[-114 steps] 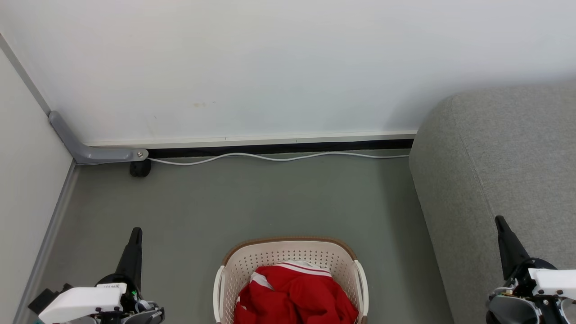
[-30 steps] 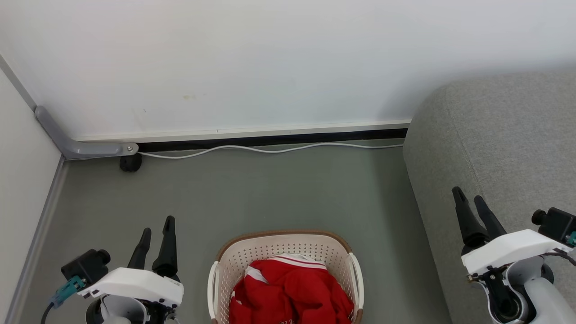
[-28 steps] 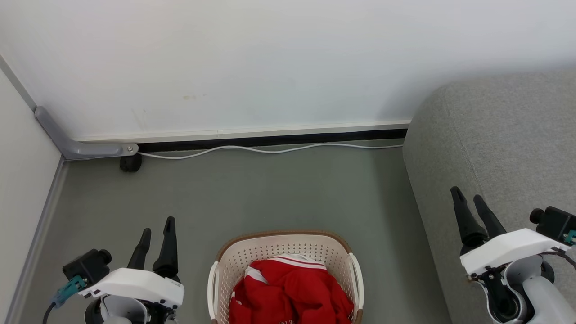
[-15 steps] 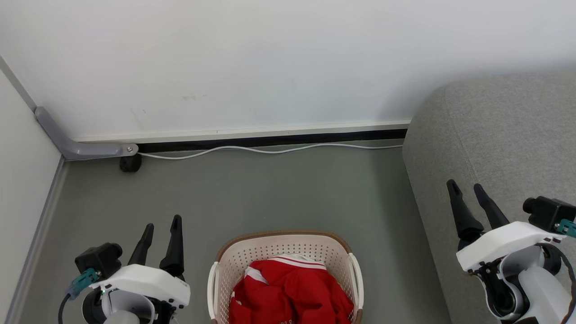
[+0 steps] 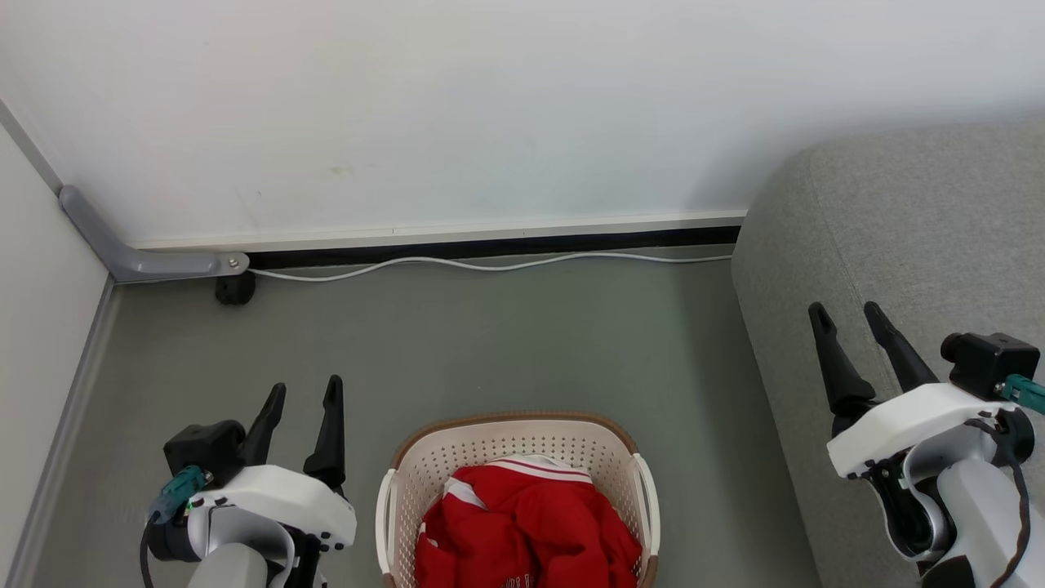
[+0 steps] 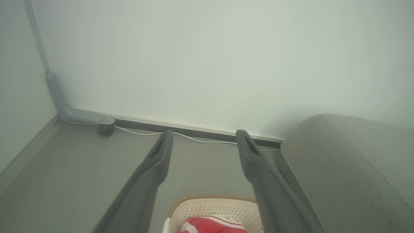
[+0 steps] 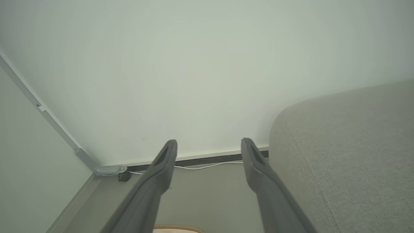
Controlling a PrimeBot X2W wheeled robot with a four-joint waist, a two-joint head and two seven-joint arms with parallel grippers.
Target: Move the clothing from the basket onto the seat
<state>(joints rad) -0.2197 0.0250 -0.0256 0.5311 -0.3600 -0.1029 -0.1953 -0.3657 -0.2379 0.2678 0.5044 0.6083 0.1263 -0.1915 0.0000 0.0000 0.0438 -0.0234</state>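
Head view: you see the basket (image 5: 514, 419) on the grey floor (image 5: 506, 343), between the left gripper (image 5: 305, 387) and the right gripper (image 5: 844, 312), both with fingers spread and holding nothing. The clothing (image 5: 526, 527) lies heaped inside the basket; the bottom edge cuts both off, so you cannot count the garments. The seat (image 5: 906, 237) stands at the right, apart from the basket. A white cable (image 5: 490, 265) and a black caster (image 5: 235, 290) lie along the wall.
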